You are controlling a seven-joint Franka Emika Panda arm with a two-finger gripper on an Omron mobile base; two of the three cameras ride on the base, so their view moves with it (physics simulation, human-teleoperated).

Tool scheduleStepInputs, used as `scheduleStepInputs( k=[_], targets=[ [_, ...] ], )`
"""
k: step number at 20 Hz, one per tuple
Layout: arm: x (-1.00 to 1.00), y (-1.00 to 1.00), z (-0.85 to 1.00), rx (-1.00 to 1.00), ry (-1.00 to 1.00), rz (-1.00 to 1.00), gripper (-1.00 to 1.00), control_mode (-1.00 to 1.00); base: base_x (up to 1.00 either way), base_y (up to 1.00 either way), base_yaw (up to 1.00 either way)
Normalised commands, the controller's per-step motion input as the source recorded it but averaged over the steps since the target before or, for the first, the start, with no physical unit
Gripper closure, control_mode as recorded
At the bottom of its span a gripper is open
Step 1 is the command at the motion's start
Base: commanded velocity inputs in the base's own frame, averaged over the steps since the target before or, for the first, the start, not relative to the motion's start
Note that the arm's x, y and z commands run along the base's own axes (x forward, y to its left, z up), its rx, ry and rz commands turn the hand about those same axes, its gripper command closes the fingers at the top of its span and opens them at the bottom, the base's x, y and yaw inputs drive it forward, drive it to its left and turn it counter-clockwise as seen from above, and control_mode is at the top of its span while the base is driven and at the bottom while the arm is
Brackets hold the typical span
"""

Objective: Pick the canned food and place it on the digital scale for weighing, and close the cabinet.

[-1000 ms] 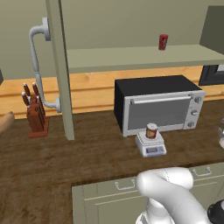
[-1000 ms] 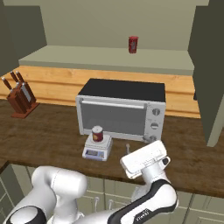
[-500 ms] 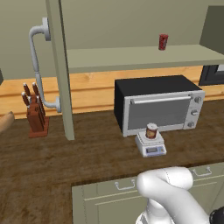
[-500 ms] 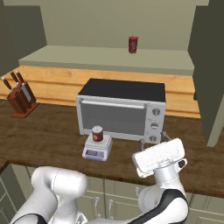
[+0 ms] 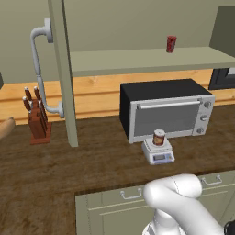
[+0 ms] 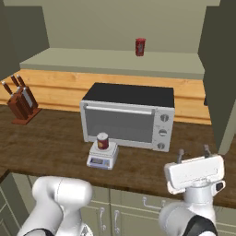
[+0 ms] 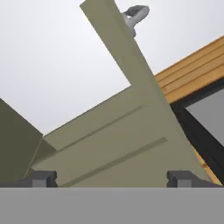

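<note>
Can [image 5: 159,137]: short, dark-labelled, seen upright on the scale [image 5: 158,154], in front of the toaster oven [image 5: 166,110] on the counter [image 5: 92,160]. Placement judged done.

Scale: white, display facing forward; the can is centred on its platform.

Cabinet [image 5: 59,73]: doors stand open. The left door is seen edge-on with its bar handle [image 5: 39,69] facing outward; the right door [image 6: 220,69] is seen at the right of the right base view. Closing judged not yet done; this is the remaining step.

Gripper [image 6: 193,153]: raised over the counter's front edge, right of the scale, near the right door. Fingers are spread wide, nothing between them. In the hand view a panelled door face [image 7: 127,131] lies just ahead, apparently the right door.

Other: red can [image 5: 171,44] on the shelf, not part of the task; knife block [image 5: 36,120] at the left.
</note>
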Motion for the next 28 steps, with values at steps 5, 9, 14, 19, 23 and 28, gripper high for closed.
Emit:
scheduleStepInputs(
  k=[5,9,14,19,23,28],
  targets=[
    [-0.15,-0.67,0.01,0.03,0.04,-0.03,-1.00,-1.00,0.00,0.00,0.00],
    [-0.03,-0.64,0.23,0.01,0.09,-0.05,-1.00,-1.00,0.00,0.00,0.00],
    [0.29,-0.45,-0.13,-0.01,0.29,-0.02,-1.00,-1.00,0.00,0.00,0.00],
    [0.24,-0.42,0.22,0.02,0.10,-0.01,-1.00,-1.00,0.00,0.00,0.00],
    [-0.12,-0.44,0.63,0.09,-0.05,0.00,-1.00,-1.00,0.00,0.00,0.00],
    [-0.47,0.18,0.93,-0.02,-0.22,0.01,-1.00,-1.00,0.00,0.00,0.00]
  ],
)
